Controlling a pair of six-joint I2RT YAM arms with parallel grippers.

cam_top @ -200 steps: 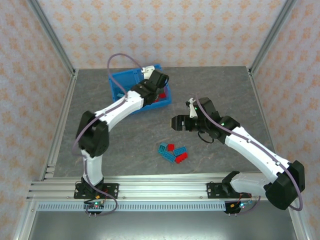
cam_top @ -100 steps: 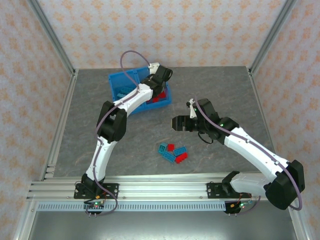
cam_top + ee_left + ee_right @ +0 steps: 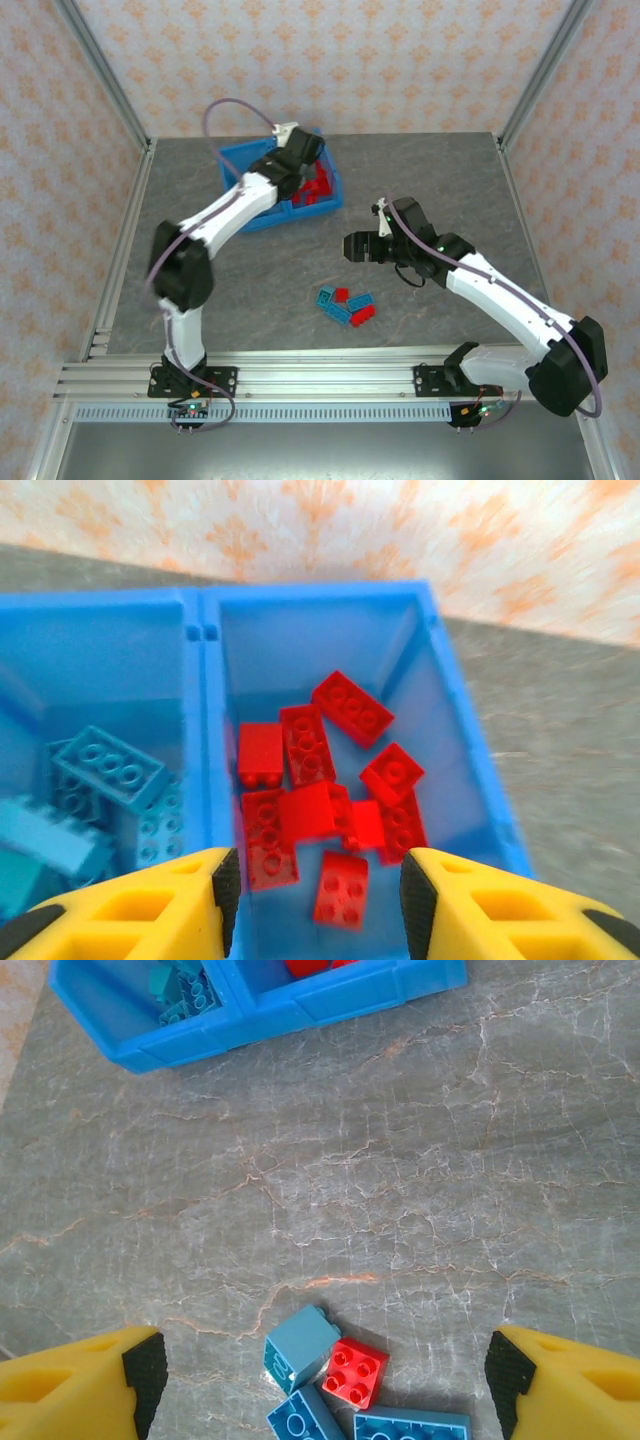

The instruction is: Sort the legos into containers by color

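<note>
Sorting looks mostly done: in the left wrist view glossy red bricks [image 3: 310,780] lie in the right half of the translucent blue plastic bin [image 3: 205,670], teal bricks [image 3: 100,770] in the left half. A small studded cluster [image 3: 348,305] of both colors waits at lower center on the veined grey tabletop [image 3: 450,180]. The left tool [image 3: 315,895] and right tool [image 3: 322,1375] both hang spread, empty.

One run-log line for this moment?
left gripper open over red legos in bin | teal legos in other compartment | right gripper open, apart from loose legos | sort unfinished
</note>
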